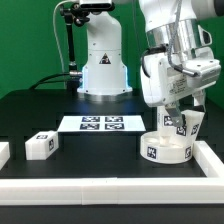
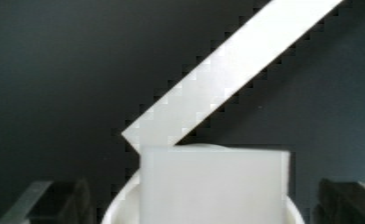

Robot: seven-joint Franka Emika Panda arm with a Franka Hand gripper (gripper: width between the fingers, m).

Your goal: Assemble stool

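Observation:
The round white seat [image 1: 165,150] lies on the black table at the exterior view's right, close to the border rail. A white leg [image 1: 188,125] with square tags stands upright on it. My gripper [image 1: 178,118] is down around this leg. In the wrist view the leg [image 2: 211,180] fills the middle, with the seat's curved rim [image 2: 126,200] beside it. My gripper [image 2: 197,208] is open: each dark finger [image 2: 37,202] stands off the leg's side with a gap. One more leg lies at the exterior view's left.
The marker board [image 1: 100,123] lies flat mid-table in front of the arm's base [image 1: 103,65]. White border rails [image 1: 110,187] run along the front and the exterior view's right; one rail [image 2: 250,70] crosses the wrist view diagonally.

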